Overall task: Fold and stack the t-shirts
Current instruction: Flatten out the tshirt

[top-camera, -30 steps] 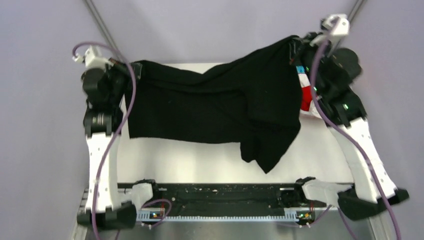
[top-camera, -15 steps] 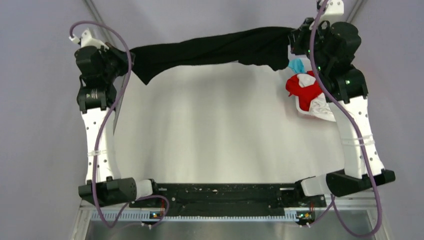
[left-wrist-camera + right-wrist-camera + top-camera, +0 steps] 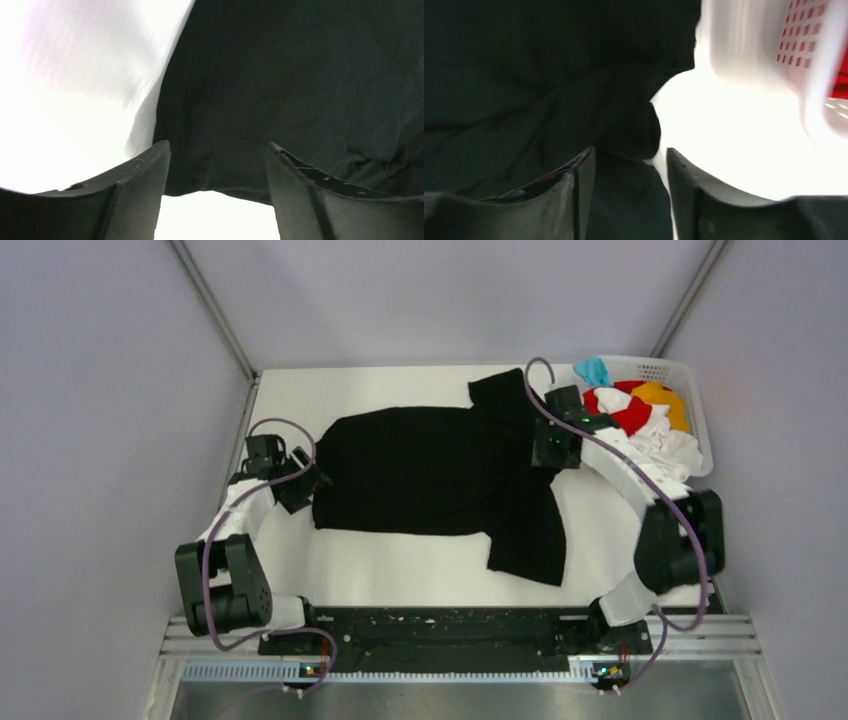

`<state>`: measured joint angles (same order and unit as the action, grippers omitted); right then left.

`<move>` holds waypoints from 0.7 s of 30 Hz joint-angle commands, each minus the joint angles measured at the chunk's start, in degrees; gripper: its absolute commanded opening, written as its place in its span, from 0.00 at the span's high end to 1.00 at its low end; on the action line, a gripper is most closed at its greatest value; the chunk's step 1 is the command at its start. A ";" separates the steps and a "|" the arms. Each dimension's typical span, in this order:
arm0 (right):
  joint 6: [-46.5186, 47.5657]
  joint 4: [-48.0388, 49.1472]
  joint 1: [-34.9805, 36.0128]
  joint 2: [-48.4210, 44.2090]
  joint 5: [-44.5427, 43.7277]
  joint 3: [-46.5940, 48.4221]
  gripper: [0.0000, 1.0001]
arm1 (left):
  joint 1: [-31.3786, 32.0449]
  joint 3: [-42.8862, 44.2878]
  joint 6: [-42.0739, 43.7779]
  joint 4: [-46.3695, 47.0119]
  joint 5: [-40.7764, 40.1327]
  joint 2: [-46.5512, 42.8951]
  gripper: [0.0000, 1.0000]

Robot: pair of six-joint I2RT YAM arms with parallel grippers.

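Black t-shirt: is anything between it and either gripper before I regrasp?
Nothing visible. The left gripper hangs open over the black t-shirt's left edge, and the right gripper is open over its right side. The basket stands off to the right, not between.

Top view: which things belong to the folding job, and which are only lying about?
Job: black t-shirt, red shirt, white shirt, orange-yellow shirt, light blue shirt.
Lying about: white basket, table.

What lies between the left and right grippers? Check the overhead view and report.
The black t-shirt, spread on the table, fills the stretch from the left gripper to the right gripper; the top external view shows it.
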<state>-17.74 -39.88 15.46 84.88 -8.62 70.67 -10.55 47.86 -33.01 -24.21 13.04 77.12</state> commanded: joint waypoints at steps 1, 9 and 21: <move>-6.11 -0.36 -0.10 7.21 -12.19 2.69 0.14 | -0.36 3.76 0.23 -0.73 -1.10 1.10 0.07; -11.28 7.92 0.18 -14.52 -4.47 -17.64 0.01 | -0.31 -8.50 -4.87 -1.65 -7.07 -13.54 0.01; -18.15 -0.99 0.92 -34.75 -0.30 -35.03 0.01 | -0.33 -14.95 -7.98 0.32 -14.09 -10.76 0.46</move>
<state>-33.87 -39.53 16.01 53.58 -9.26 36.64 -10.63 32.62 -39.70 -25.52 3.31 63.64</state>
